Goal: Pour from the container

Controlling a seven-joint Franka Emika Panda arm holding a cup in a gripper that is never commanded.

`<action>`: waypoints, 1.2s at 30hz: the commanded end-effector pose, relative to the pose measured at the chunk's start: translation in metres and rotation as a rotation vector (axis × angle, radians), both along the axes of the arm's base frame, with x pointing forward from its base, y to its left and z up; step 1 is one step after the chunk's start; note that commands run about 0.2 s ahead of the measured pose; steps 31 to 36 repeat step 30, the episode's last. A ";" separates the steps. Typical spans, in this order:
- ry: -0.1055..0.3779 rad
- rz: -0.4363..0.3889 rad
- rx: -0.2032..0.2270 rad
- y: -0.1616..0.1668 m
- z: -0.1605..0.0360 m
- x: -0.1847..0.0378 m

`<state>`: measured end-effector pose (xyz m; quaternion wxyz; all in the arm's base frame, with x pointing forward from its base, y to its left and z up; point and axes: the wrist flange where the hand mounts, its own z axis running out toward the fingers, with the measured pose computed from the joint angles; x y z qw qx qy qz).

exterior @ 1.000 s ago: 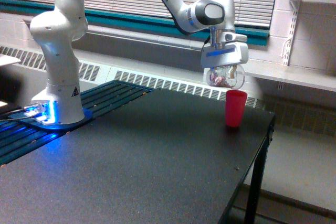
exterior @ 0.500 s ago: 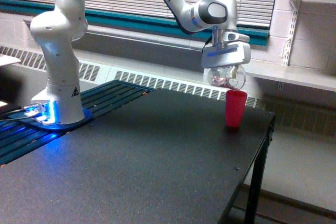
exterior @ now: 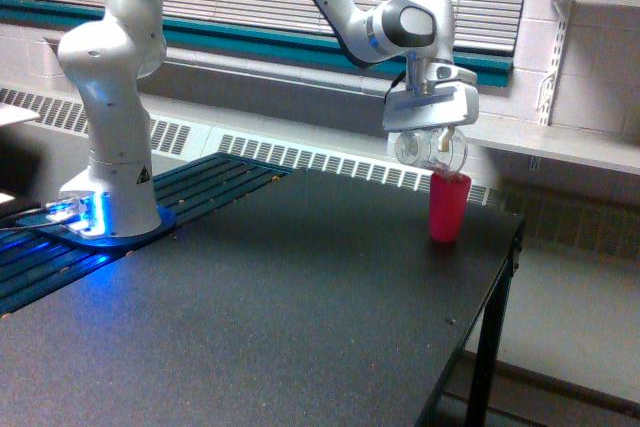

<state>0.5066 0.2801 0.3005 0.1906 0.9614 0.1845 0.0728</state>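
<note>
While the gripper point(exterior: 430, 125) is clamped shut on the clear cup point(exterior: 428, 149), the cup is held tipped on its side just above the pink cup point(exterior: 449, 206). That pink cup is set near the table's point(exterior: 300, 307) far right edge; open tabletop is seen leftward.

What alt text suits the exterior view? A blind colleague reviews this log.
A white robot arm's hand grips a clear plastic cup tipped on its side just above an upright opaque pink cup, which stands near the far corner of a black table.
</note>
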 end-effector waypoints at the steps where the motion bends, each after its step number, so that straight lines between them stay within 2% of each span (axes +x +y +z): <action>1: -0.005 0.027 -0.014 0.008 0.006 0.001; 8: -0.001 0.027 -0.018 0.008 0.006 0.000; 14: -0.008 0.016 -0.005 0.007 0.010 0.001; 19: -0.035 -0.004 0.021 0.003 0.020 0.003; 25: -0.086 -0.046 0.083 -0.004 0.037 0.006; 29: -0.108 -0.065 0.110 -0.012 0.043 0.007; 36: -0.109 -0.066 0.111 -0.013 0.043 0.006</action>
